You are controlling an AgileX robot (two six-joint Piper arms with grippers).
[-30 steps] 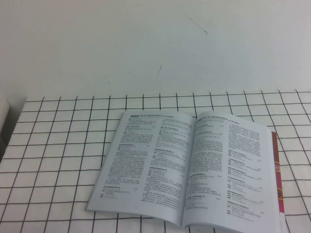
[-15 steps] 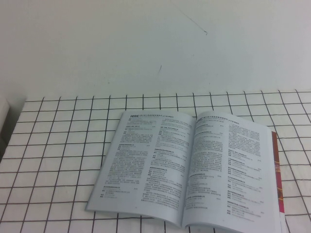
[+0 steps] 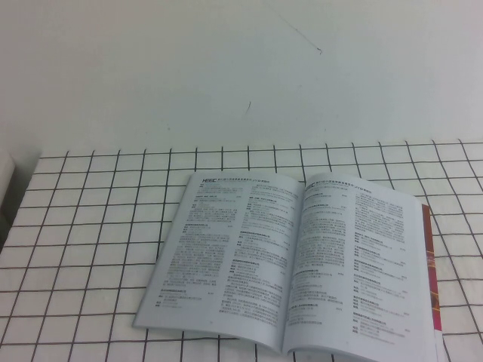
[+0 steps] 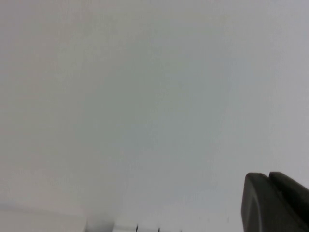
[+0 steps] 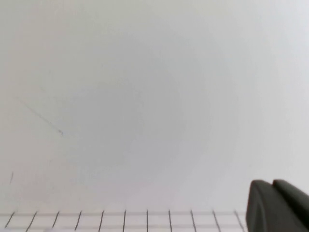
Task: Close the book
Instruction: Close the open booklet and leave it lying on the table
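An open book lies flat on the white, black-gridded tablecloth, right of centre in the high view. Both pages are dense with printed text, and the spine fold runs down the middle. A red cover edge shows along its right side. Neither arm appears in the high view. In the left wrist view only a dark part of my left gripper shows, against the plain white wall. In the right wrist view a dark part of my right gripper shows above the far grid lines. Neither gripper is near the book.
A plain white wall rises behind the table's far edge. A pale object sits at the far left edge. The book's near right corner runs out of the high view.
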